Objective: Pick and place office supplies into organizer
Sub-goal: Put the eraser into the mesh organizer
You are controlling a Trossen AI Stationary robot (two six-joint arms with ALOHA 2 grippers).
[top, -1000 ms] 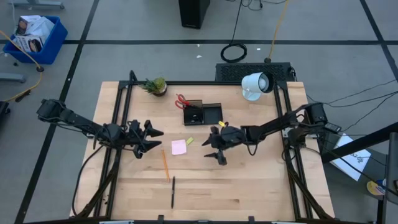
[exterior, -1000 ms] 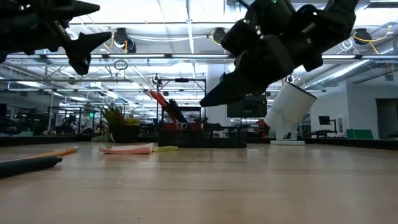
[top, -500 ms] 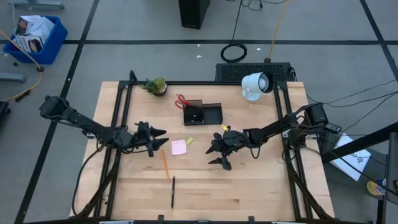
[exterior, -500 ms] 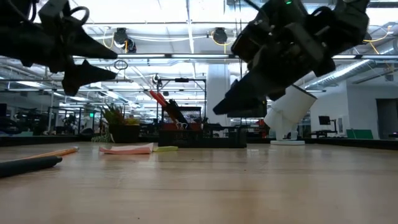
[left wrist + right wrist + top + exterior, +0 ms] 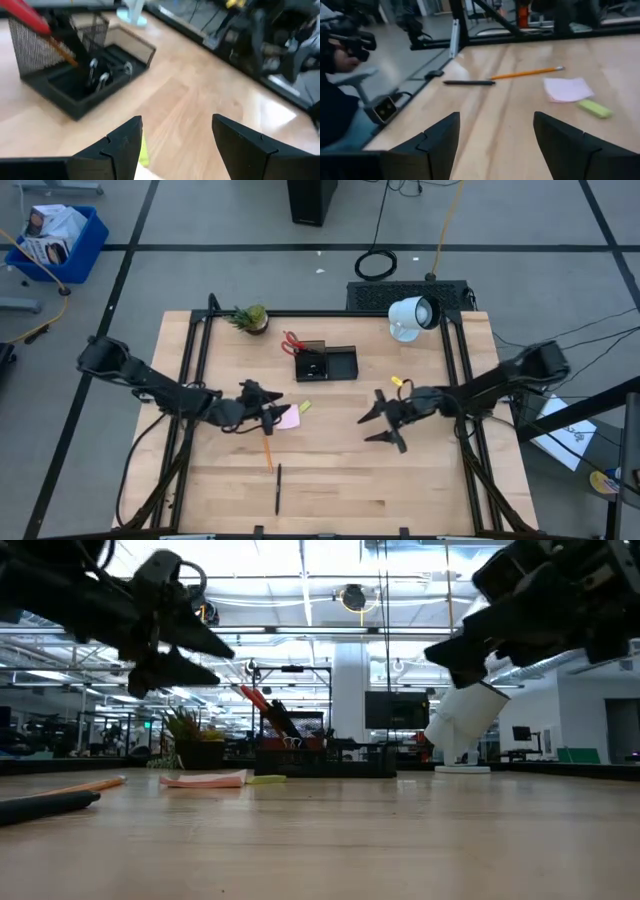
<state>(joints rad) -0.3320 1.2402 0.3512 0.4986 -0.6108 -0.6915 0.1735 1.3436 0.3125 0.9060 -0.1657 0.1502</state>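
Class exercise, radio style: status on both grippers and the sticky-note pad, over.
Left gripper open, above the pink pad. Right gripper open, empty, clear of the organizer. Pad flat on table, nothing blocking.

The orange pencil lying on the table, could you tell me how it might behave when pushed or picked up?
The orange pencil looks thin, straight and rigid, so it probably lifts stiffly and lightly. Lying flat on the bare wooden table, it may roll if nudged sideways.

Right gripper point(image 5: 492, 145), fingers parted, above bare table point(image 5: 510, 130). Ahead: pink pad point(image 5: 568, 89) beside yellow piece point(image 5: 594, 108); farther off, pencil point(image 5: 526, 73) and pen point(image 5: 468, 82).
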